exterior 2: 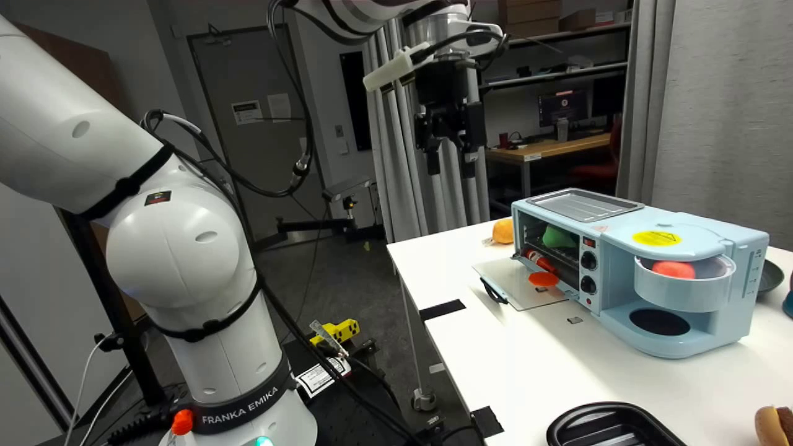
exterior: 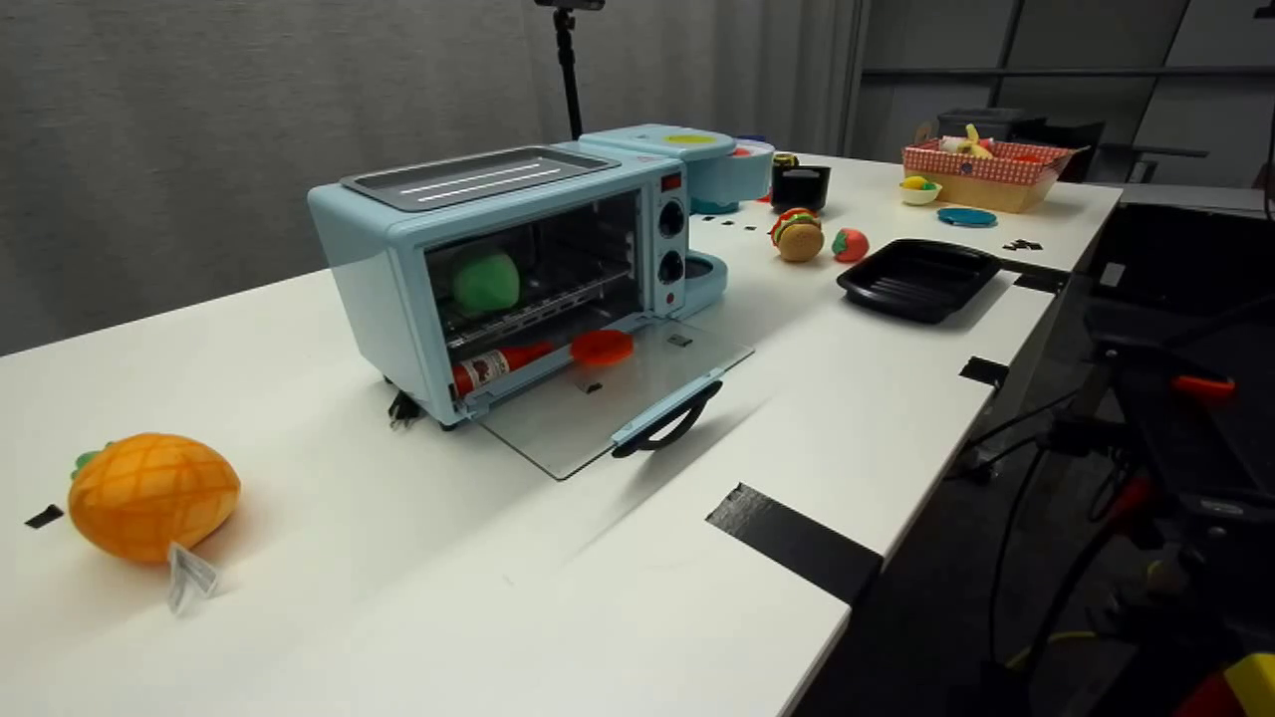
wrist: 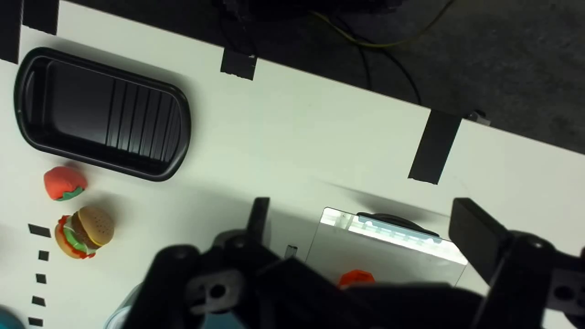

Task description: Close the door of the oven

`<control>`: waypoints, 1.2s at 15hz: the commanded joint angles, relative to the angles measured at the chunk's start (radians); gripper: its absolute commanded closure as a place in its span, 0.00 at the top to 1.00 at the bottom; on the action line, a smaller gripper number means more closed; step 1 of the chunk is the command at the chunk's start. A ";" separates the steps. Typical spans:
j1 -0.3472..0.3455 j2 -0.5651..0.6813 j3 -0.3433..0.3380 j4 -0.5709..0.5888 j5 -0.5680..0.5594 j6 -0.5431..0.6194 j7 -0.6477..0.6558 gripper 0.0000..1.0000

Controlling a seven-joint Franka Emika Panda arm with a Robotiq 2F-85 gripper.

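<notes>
The light blue oven (exterior: 369,299) stands on the white table and also shows in an exterior view (exterior 2: 610,241). Its glass door (exterior: 558,423) is folded down, open, reaching out just above the tabletop. The door's dark bar handle (exterior: 669,423) is at the outer edge; it also shows in an exterior view (exterior 2: 494,291) and in the wrist view (wrist: 397,221). My gripper (exterior 2: 451,164) is open and empty, high above the table and well apart from the door. In the wrist view the door (wrist: 388,256) lies below and between the open fingers (wrist: 361,202); the oven body is mostly hidden there.
An orange-red disc (exterior: 601,347) lies on the door near the hinge. A red bottle (exterior: 498,366) and a green item (exterior: 486,282) are inside the oven. A black tray (wrist: 105,114), toy burger (wrist: 87,232) and strawberry (wrist: 64,183) lie nearby. An orange plush (exterior: 154,496) sits beyond the oven's side.
</notes>
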 commanded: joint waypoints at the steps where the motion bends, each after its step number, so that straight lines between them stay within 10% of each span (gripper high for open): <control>1: -0.005 0.000 0.005 0.002 0.003 -0.002 -0.002 1.00; 18: -0.012 0.026 0.015 0.003 -0.012 0.032 0.017 1.00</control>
